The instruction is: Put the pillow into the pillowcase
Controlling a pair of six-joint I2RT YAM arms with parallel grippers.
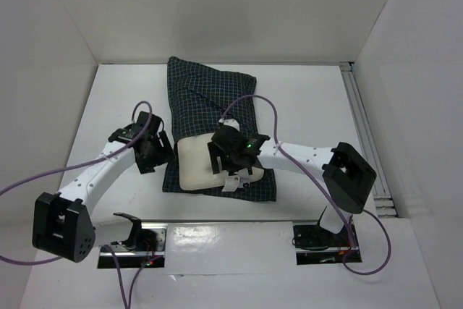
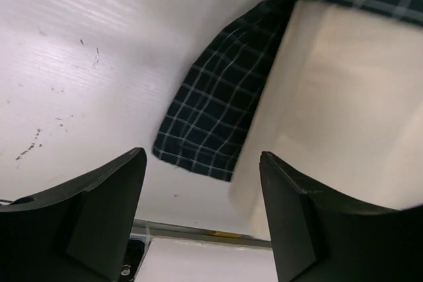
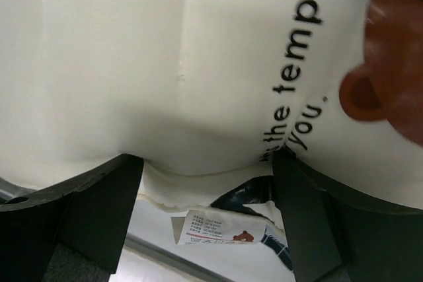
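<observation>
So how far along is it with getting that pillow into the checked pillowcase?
Partly done: the far part of the pillow sits inside the pillowcase, while its near end with the tag sticks out. Nothing is in hand: left gripper and right gripper are both open, the right over the exposed end. Left: getting that end in.

The white left arm (image 1: pixel 98 171) and right arm (image 1: pixel 300 157) carry black joint housings, purple cables (image 1: pixel 43 176), a green light (image 1: pixel 249 145), and a matte black left gripper (image 2: pixel 203 156) and right gripper (image 3: pixel 208 156).
</observation>
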